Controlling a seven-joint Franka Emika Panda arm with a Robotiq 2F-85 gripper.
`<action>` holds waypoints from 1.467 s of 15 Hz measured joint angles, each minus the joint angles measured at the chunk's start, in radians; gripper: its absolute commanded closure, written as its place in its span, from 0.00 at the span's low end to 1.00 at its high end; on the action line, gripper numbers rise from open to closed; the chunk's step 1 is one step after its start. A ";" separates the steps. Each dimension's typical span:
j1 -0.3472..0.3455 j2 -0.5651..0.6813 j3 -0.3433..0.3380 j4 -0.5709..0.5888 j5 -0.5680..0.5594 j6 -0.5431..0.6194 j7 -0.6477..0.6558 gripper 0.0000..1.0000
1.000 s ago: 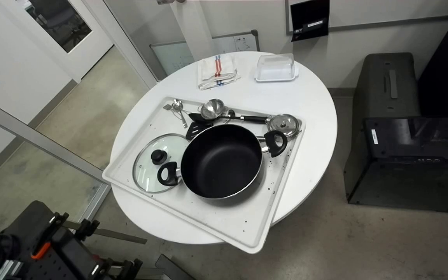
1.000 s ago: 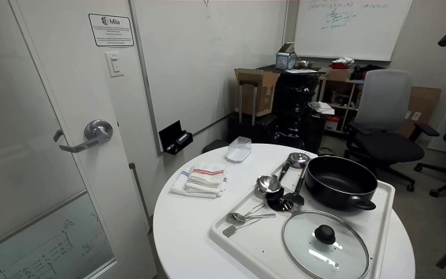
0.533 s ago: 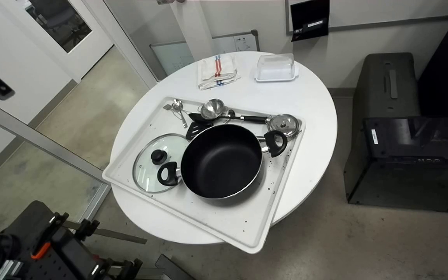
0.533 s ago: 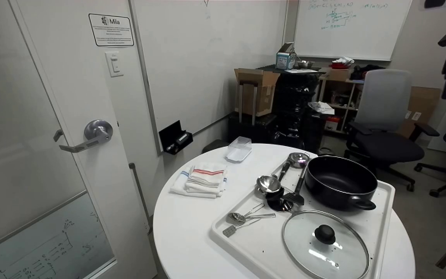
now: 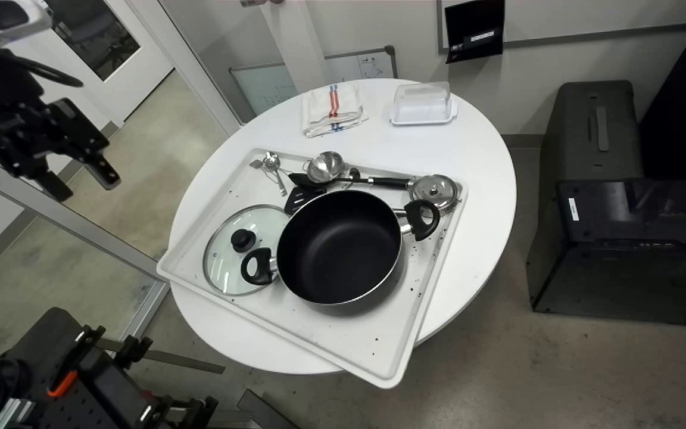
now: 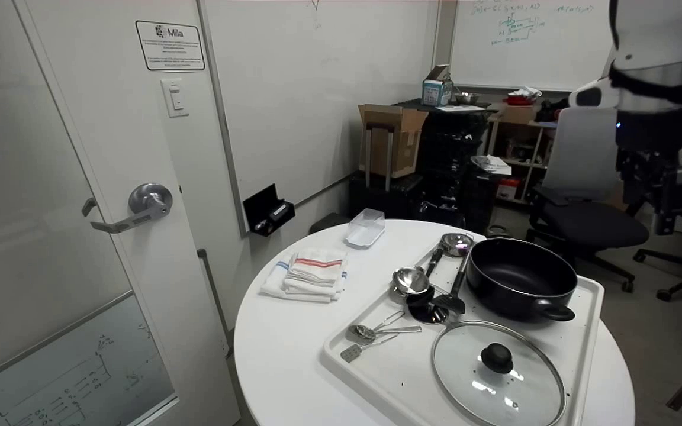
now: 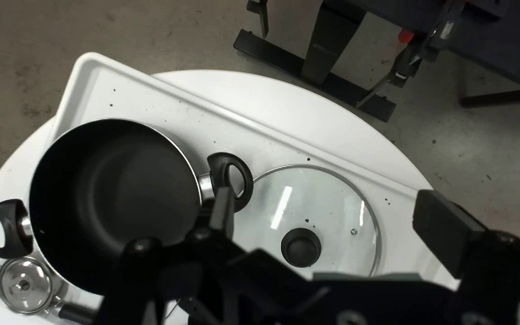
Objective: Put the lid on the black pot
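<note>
The lid, a clear glass disc with a metal rim and black knob, lies flat on the white tray beside the pot in both exterior views (image 5: 224, 253) (image 6: 465, 373) and the wrist view (image 7: 336, 198). The black pot (image 5: 340, 250) stands uncovered on the tray; it also shows in the wrist view (image 7: 120, 194). One pot handle overhangs the lid's edge. My gripper (image 5: 84, 180) is open and empty, in the air off the table beyond the lid's side. In the wrist view the fingers (image 7: 327, 216) appear on both sides of the lid's knob, well above it.
The tray (image 5: 295, 344) lies on a round white table (image 5: 474, 161). Silver and black utensils (image 5: 304, 199), a strainer (image 5: 326, 167) and a small round metal lidded item (image 5: 435, 190) lie behind the pot. Folded towels (image 5: 334, 107) and a clear box (image 5: 423, 104) are at the table's far side.
My arm and gripper have come into both exterior views, moving toward the table and downward. The lid, pot and tray have not moved.
</note>
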 measured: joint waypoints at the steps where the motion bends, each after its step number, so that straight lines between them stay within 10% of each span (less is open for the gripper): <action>1: 0.000 0.042 0.000 0.008 -0.013 0.024 -0.003 0.00; 22: 0.067 0.822 -0.040 0.344 -0.271 0.310 -0.017 0.00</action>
